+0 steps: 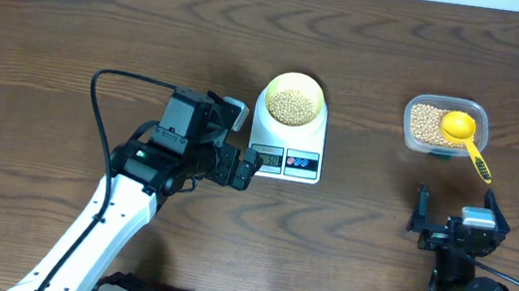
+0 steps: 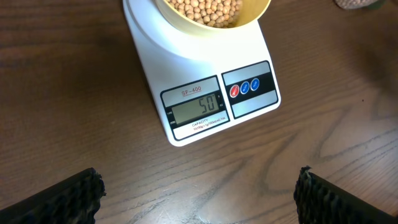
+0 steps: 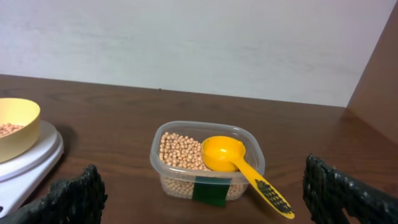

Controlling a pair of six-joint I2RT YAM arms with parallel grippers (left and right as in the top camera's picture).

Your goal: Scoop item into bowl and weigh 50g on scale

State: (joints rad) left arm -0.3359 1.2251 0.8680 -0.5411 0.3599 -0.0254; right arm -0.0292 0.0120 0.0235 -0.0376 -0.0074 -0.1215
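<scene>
Between scale (image 1: pixel 284 159) and tub (image 1: pixel 409 127), open tabletop (image 1: pixel 362 129)

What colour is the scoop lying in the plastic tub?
The scoop is yellow, with a dark patch near the handle's end; clearest in the right wrist view.

1. Table (image 1: pixel 75 21): dark wood, visible grain, low sheen.
2. Scale (image 2: pixel 155 62): smooth white plastic, slightly glossy.
3. Bowl (image 3: pixel 18 137): smooth pale-yellow plastic, matt.
4. Tub (image 3: pixel 177 186): thin, clear plastic.
5. Scoop (image 3: pixel 224 152): glossy yellow plastic.
6. Beans (image 3: pixel 177 149): smooth, matt tan skins.
7. Left gripper (image 2: pixel 199 193) pads (image 2: pixel 56 199): black, rough, ribbed surface.
</scene>
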